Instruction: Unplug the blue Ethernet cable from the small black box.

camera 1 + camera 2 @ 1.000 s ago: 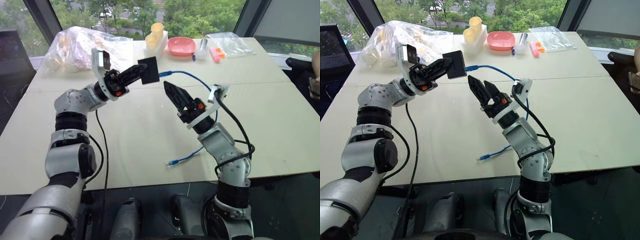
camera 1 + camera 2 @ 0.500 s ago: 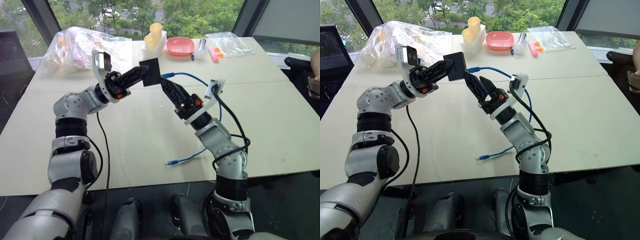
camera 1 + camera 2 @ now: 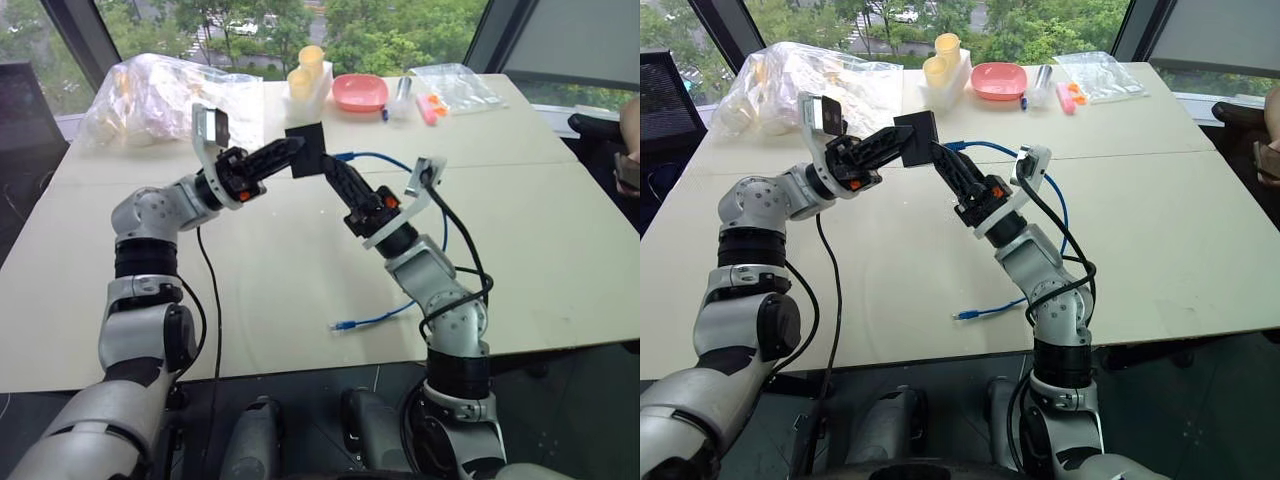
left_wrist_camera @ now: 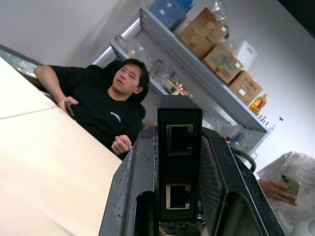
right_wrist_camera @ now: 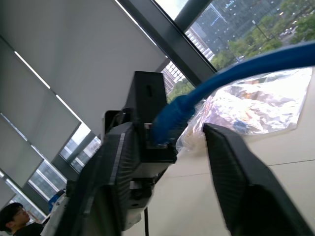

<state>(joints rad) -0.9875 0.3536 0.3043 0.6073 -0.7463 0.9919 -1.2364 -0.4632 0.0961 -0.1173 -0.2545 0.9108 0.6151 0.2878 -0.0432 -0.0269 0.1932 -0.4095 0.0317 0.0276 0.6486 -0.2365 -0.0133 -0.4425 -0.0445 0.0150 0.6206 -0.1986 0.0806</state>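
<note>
My left gripper (image 3: 292,150) is shut on the small black box (image 3: 305,149) and holds it up above the table. In the left wrist view the box (image 4: 179,162) sits clamped between the fingers (image 4: 135,187) and shows two ports. The blue Ethernet cable (image 3: 385,156) is plugged into the box's right side. It arcs behind my right arm and ends in a free plug (image 3: 345,325) on the table. My right gripper (image 3: 331,166) reaches up to the plugged end. In the right wrist view the plug (image 5: 170,120) lies between its fingers (image 5: 115,162) with a gap on each side.
At the table's far side lie a crumpled plastic bag (image 3: 150,95), stacked yellow cups (image 3: 310,68), a pink bowl (image 3: 362,92) and a clear bag of small items (image 3: 455,88). A seated person (image 4: 110,105) shows in the left wrist view. The table's front edge (image 3: 300,365) is near.
My right gripper has moved up and left to the plug at the box, and its fingers have narrowed around it. The left gripper has kept the box almost still.
</note>
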